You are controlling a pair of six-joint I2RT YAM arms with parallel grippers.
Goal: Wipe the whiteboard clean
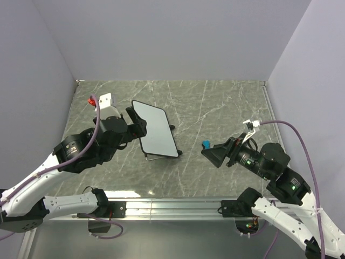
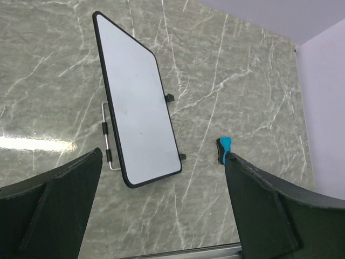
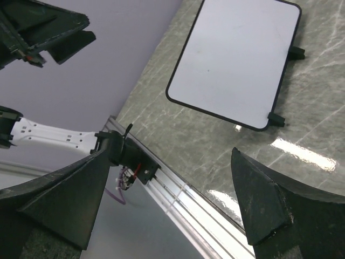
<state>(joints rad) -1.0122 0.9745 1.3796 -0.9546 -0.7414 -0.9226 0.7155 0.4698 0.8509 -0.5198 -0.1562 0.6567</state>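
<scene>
board: thin white rectangular black-framed whiteboard (image 1: pixel 155 129) | handling: likely light, stiff, slick-faced, may skid | hold: frame edge | left pincer (image 1: pixel 137 123): wide apart, empty | right pincer (image 1: pixel 214 153): wide apart, empty

One whiteboard (image 1: pixel 155 129), one blue eraser (image 1: pixel 205 144)

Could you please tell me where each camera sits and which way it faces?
Top external: above and behind the bases, looking down on the table, whiteboard, left arm and right arm.
Left wrist: on the left arm, looking down between its open left tool at the whiteboard and blue eraser.
Right wrist: on the right arm, looking between the open right tool toward the whiteboard and left arm.
All three share the whiteboard.
</scene>
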